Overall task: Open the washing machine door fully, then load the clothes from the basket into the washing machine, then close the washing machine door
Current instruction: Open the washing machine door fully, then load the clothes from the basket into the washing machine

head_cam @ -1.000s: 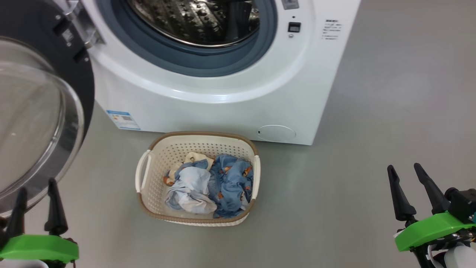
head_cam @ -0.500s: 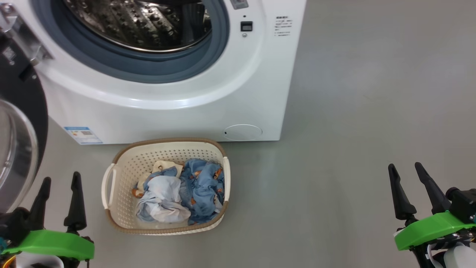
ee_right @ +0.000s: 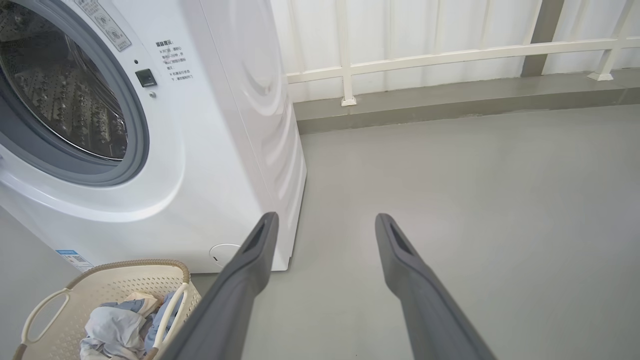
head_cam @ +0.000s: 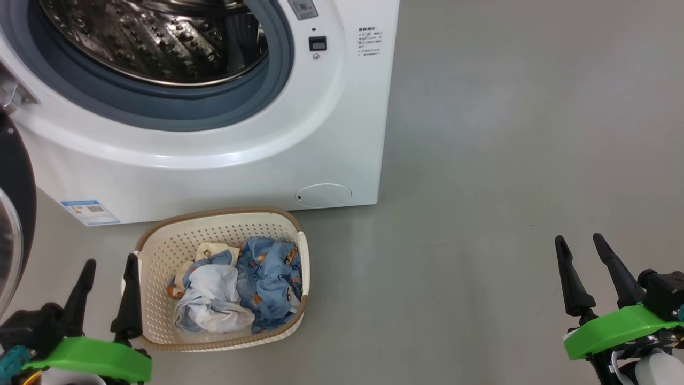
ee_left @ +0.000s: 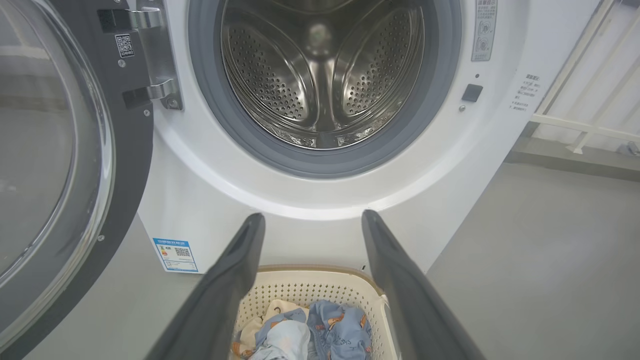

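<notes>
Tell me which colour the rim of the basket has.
The basket has a brown, woven-looking rim above cream perforated walls; the head view shows it best.

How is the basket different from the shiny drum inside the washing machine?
The basket is cream plastic; the drum is shiny steel. The basket holds clothes; the drum looks empty. The basket opens upward; the drum opens toward the front. Both are dotted with little holes.

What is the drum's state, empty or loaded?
Empty. The left wrist view looks straight into the drum and shows bare perforated steel, no fabric; the clothes lie in the basket.
</notes>
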{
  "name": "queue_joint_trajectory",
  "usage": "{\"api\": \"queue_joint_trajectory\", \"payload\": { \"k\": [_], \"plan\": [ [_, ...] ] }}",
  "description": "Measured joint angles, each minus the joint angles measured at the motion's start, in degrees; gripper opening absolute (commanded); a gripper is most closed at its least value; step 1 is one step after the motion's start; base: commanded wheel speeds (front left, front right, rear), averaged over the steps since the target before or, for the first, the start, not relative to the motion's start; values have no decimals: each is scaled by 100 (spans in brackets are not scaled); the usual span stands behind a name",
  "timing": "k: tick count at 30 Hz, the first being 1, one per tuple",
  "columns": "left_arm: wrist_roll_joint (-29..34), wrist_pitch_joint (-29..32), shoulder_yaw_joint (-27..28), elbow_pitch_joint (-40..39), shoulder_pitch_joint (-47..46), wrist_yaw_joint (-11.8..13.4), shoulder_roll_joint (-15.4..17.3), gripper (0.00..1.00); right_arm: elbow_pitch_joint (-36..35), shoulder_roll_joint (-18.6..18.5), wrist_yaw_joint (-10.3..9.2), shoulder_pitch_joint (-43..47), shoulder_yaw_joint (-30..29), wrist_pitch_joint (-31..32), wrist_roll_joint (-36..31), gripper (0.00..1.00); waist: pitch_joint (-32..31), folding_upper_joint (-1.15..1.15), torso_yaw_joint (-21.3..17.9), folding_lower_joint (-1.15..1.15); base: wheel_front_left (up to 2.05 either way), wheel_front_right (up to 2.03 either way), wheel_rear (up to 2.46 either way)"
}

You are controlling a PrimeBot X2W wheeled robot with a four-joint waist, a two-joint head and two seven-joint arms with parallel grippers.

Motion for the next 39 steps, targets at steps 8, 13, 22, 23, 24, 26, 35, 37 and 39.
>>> {"api": "queue_joint_trajectory", "payload": {
  "k": [8, 13, 22, 23, 24, 26, 35, 37, 39],
  "plan": [
    [-92, 0, -78, -73, 90, 0, 21, 100, 8, 25, 0, 7, 31, 1, 1, 100, -67, 0, -34, 0, 0, 0, 0],
    [-100, 0, -76, -80, 90, 0, 36, 100, 8, 29, 0, 7, 59, 0, 9, 100, -50, 0, -8, 0, 0, 0, 0],
    [-100, 0, 41, -88, 90, 0, -3, 100, 7, 29, 0, 7, 67, 0, 9, 100, -54, 0, 35, 0, 0, 0, 0],
    [-100, 0, 54, -94, 90, 0, -4, 100, 7, 29, 0, 7, 67, 0, 9, 100, -54, 0, 35, 0, 12, -12, 0],
    [-100, 0, 67, -107, 90, 0, -4, 100, 7, 29, 0, 7, 67, 0, 9, 100, -51, 0, 35, 0, 26, -26, 0],
    [-100, 0, 75, -114, 90, 0, -5, 100, 5, 29, 0, 7, 69, 0, 9, 100, -43, 0, 38, 0, 45, -47, 3],
    [-101, 0, 99, -133, 88, 0, -7, 100, 7, 29, 0, 6, 76, 0, 9, 100, 17, 0, 57, 0, 112, -114, 3],
    [-101, 0, 126, -135, 86, 0, -12, 100, 7, 29, 0, 5, 74, 0, 9, 100, 25, 0, 65, 0, 141, -143, 2],
    [-101, 0, 144, -135, 85, 0, -21, 100, 5, 30, 0, 5, 74, 0, 9, 100, 32, 0, 74, 0, 136, -137, 1]
  ]
}}
